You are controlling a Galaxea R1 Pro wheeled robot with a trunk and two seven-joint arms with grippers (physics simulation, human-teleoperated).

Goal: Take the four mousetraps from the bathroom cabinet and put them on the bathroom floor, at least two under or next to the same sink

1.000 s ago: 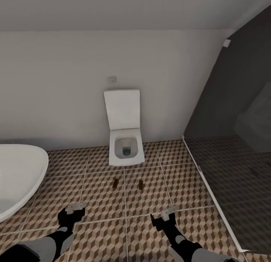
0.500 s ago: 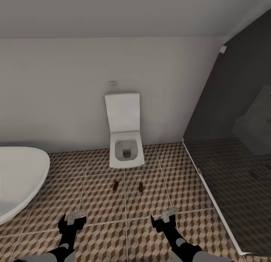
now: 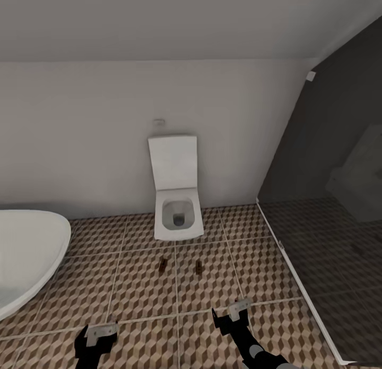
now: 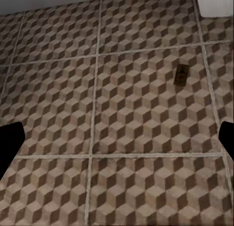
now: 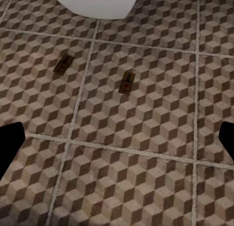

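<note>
**Q:** What are the largest things here?

**A:** The bathroom floor (image 3: 138, 284), tiled in a brown, beige and white cube pattern with pale grout lines, spreads across the lower half of the head view. A white wall (image 3: 79, 135) rises behind it. A dark shower area (image 3: 339, 209) behind a glass screen takes the right side. The curved rim of a white sink (image 3: 26, 252) sits at the left edge. A white toilet (image 3: 178, 215) with its lid raised stands against the wall at the centre.

**Q:** Where are the mousetraps?

**A:** Two mousetraps lie flat on the floor just in front of the toilet, side by side but apart: one on the left (image 3: 163, 264) and one on the right (image 3: 198, 267). A grout line runs between them. In the right wrist view both show, one (image 5: 62, 65) and the other (image 5: 127, 82), with the toilet's white base (image 5: 97, 4) beyond them. In the left wrist view one trap (image 4: 182, 74) lies near a grout crossing.

**Q:** How do the traps lie relative to the grippers?

**A:** Both traps lie ahead of the grippers, well apart from them, towards the toilet. The left gripper (image 3: 101, 333) hovers low at the bottom of the head view; the right gripper (image 3: 237, 309) hovers nearer the traps. Neither touches a trap.

**Q:** What is the state of each gripper?

**A:** In each wrist view the dark fingertips (image 4: 9, 143) (image 5: 9, 143) sit at opposite edges, so both grippers are spread wide and hold nothing.
</note>
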